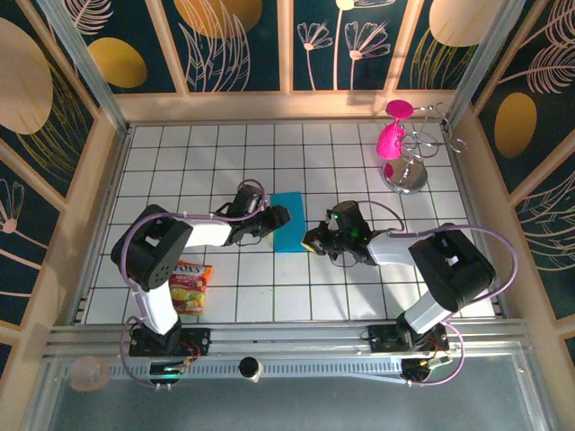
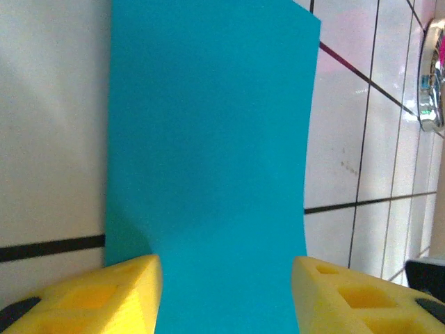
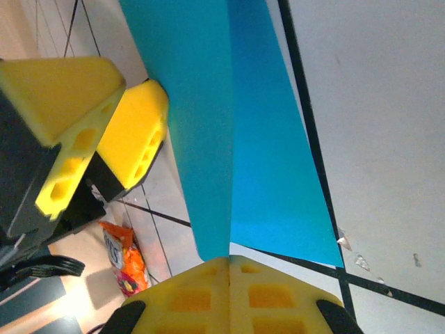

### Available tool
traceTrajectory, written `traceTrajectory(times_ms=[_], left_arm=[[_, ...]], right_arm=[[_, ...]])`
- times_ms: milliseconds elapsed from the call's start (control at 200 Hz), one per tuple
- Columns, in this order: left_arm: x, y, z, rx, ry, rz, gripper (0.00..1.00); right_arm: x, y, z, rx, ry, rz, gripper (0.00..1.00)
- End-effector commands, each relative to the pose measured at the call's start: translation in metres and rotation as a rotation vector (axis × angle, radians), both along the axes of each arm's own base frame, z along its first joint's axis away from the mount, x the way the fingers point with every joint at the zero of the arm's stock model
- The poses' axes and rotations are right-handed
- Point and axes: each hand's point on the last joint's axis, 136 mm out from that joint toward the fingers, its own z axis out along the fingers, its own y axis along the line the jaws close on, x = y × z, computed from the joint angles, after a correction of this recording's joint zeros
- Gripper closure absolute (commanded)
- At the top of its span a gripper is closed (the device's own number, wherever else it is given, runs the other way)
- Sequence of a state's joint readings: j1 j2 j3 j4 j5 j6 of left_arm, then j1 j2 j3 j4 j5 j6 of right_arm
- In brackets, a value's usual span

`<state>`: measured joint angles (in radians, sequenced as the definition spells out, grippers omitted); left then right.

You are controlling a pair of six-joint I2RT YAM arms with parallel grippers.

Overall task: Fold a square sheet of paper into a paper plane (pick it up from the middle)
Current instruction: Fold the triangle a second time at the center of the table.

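Right wrist: right gripper (image 3: 229, 264) is seen pinched shut on the bottom tip of the square sheet of paper (image 3: 208, 125), which runs up-frame, part-folded; left gripper (image 2: 226, 278) is held half-open astride its other side.

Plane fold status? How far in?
Early. Done: square sheet of paper looks doubled over, two layers meeting at a crease. In hand: right gripper shut on that edge; left gripper open, straddling the sheet. Remaining: nose and wing folds; no dart shape yet.
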<state>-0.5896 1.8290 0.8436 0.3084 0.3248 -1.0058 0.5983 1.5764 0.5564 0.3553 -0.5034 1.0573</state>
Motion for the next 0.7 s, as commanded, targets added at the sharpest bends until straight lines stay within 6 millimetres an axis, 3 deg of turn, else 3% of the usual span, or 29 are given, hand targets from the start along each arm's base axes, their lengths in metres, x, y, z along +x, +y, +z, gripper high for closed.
traceTrajectory(times_ms=[0, 100, 370, 696], left_arm=[[-0.002, -0.011, 0.036, -0.104, -0.019, -0.072, 0.48], [0.008, -0.009, 0.053, -0.089, -0.077, -0.063, 0.48], [-0.003, -0.005, 0.024, -0.048, -0.019, -0.096, 0.56], [-0.006, -0.004, 0.001, -0.002, 0.020, -0.116, 0.60]], right_arm=[[-0.001, -0.003, 0.001, -0.012, 0.012, 0.003, 1.00], [-0.009, -0.010, -0.001, -0.033, 0.025, 0.005, 1.00], [-0.029, -0.029, 0.000, -0.080, 0.047, -0.003, 1.00], [-0.027, -0.022, -0.002, -0.071, 0.054, 0.015, 1.00]])
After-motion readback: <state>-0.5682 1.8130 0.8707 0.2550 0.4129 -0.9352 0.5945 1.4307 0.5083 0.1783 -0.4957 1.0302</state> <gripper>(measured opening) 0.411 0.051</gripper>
